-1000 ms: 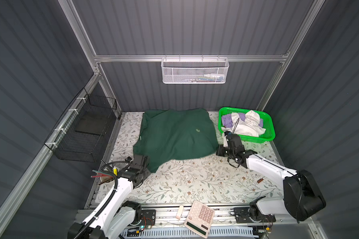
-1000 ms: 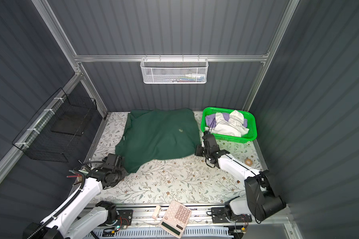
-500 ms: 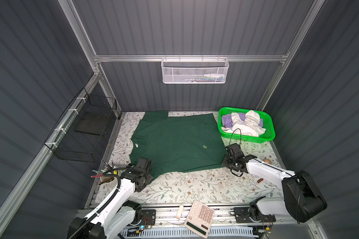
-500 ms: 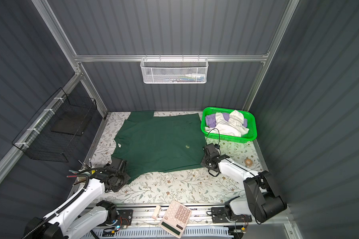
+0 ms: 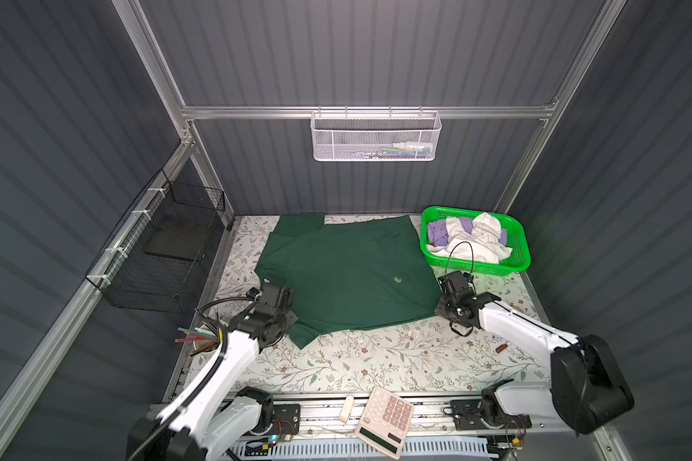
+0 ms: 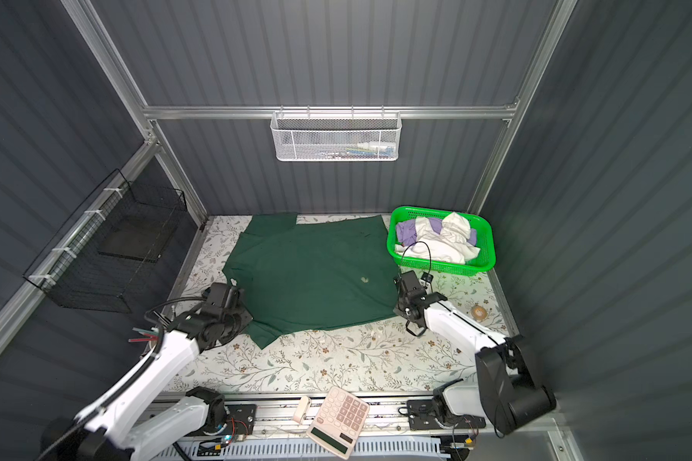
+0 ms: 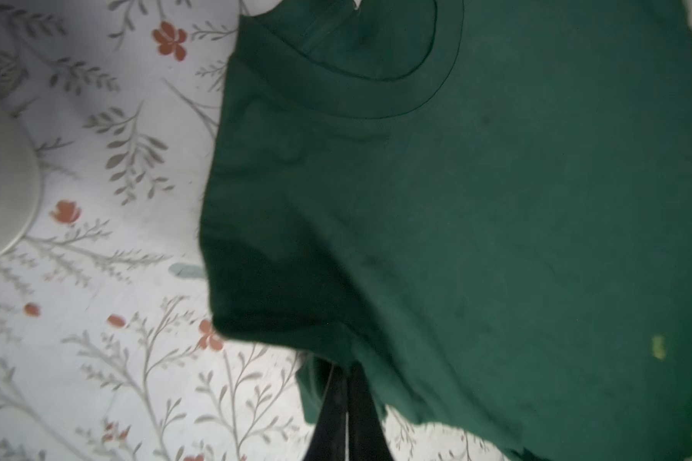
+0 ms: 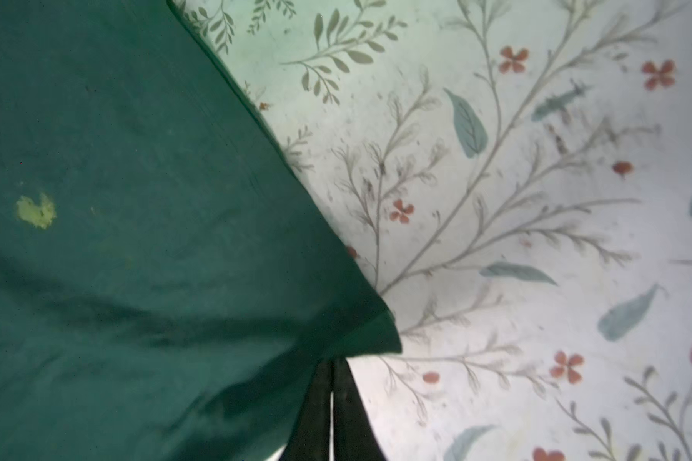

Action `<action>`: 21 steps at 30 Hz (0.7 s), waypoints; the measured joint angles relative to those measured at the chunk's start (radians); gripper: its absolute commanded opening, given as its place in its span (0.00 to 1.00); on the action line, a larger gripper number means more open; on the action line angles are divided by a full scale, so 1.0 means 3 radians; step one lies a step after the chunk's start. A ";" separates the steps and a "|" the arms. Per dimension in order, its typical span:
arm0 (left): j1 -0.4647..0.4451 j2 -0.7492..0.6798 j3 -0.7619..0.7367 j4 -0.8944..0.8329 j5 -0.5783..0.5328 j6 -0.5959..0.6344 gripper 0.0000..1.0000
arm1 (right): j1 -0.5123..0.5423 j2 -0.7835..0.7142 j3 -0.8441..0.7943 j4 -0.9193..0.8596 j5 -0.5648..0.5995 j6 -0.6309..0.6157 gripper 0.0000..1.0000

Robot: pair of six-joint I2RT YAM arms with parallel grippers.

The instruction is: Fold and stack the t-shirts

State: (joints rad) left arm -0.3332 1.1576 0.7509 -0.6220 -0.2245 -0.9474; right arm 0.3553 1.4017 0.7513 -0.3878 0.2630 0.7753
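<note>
Plainly the dark green t-shirt (image 5: 348, 275) was limp, light cloth, best taken at corners. Left gripper (image 7: 342, 373) and right gripper (image 8: 331, 366) were closed, apparently pinching its edge.

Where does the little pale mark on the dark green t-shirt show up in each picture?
Top view: pale mark right of the dark green t-shirt's middle.
Top view: same spot.
Left wrist: on the cloth, far from the collar.
Right wrist: on the cloth, inward from the hem corner.
Shared landmark: floral table cover beside the shirt.
</note>
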 measured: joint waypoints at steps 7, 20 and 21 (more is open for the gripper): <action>0.0048 0.1059 0.0680 0.0409 -0.0378 0.0182 0.46 | -0.0029 0.0456 0.0266 0.0284 -0.0117 -0.0148 0.08; -0.0556 0.0334 0.0346 0.0023 -0.0210 0.0568 0.41 | -0.0036 0.0474 0.0086 0.0416 -0.0256 -0.0182 0.08; -0.0640 0.0375 0.0345 -0.0022 -0.0165 0.0581 0.41 | -0.0036 0.0484 0.0090 0.0426 -0.0272 -0.0182 0.08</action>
State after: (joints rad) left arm -0.5251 1.2701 0.8543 -0.6285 -0.2741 -0.7731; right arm 0.3447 1.5471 0.7784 -0.2600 0.1814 0.7208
